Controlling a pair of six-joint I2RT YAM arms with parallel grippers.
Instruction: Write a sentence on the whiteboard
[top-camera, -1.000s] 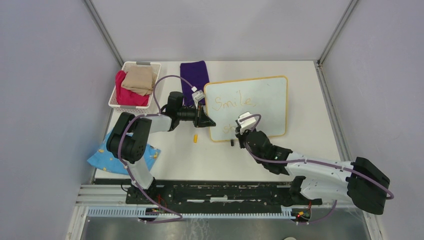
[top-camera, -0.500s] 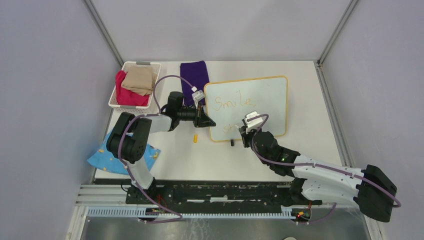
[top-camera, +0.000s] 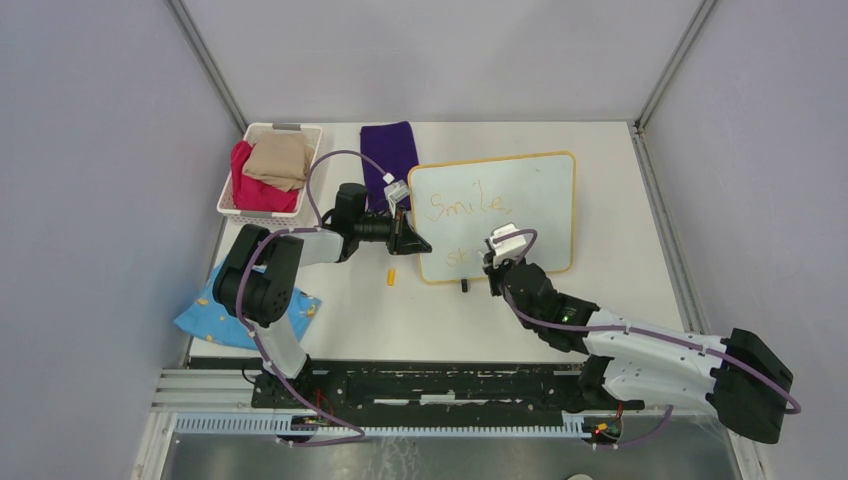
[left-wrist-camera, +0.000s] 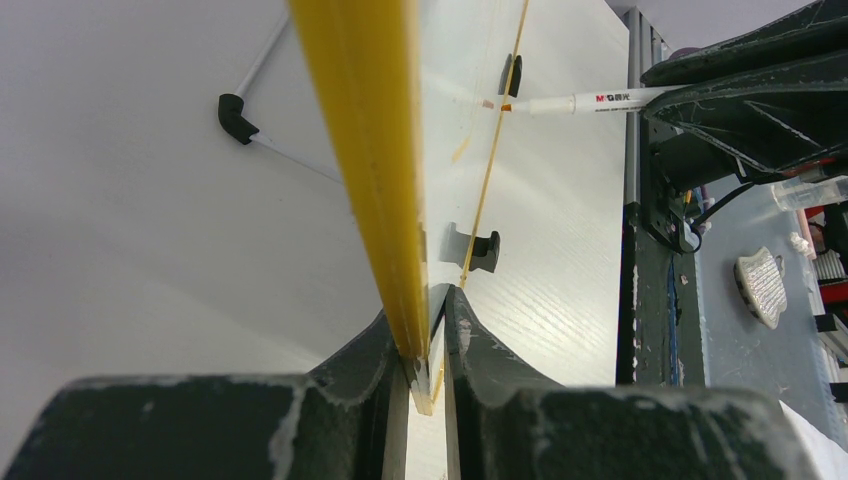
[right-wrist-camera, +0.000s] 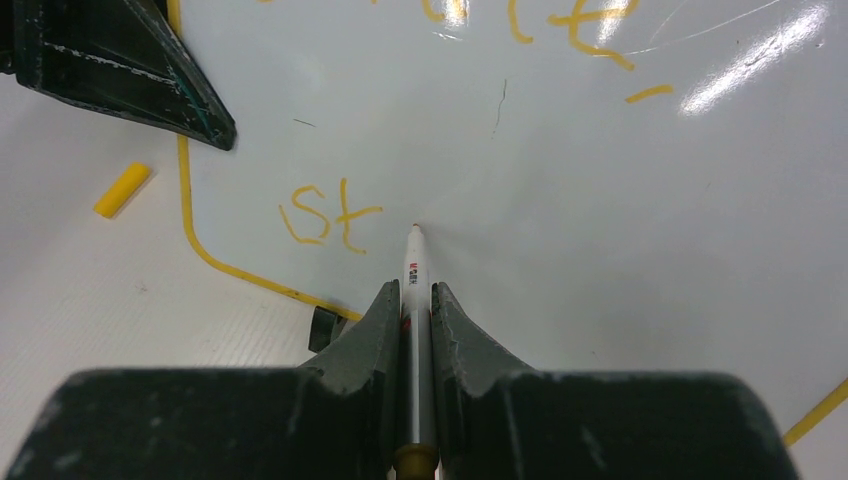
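Cap (top-camera: 391, 277) near whiteboard (top-camera: 535, 195) corner

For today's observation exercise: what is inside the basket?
A beige cloth lies on top of a red cloth in the basket. Anything beneath them is covered.

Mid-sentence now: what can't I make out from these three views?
- Right wrist: top line of the sentence cut by the upper edge; whether the marker tip touches the whiteboard, unclear.
- Left wrist: whiteboard edge-on, writing unreadable; left fingers hide its clamped edge.
- Top view: marker hidden under the right arm.
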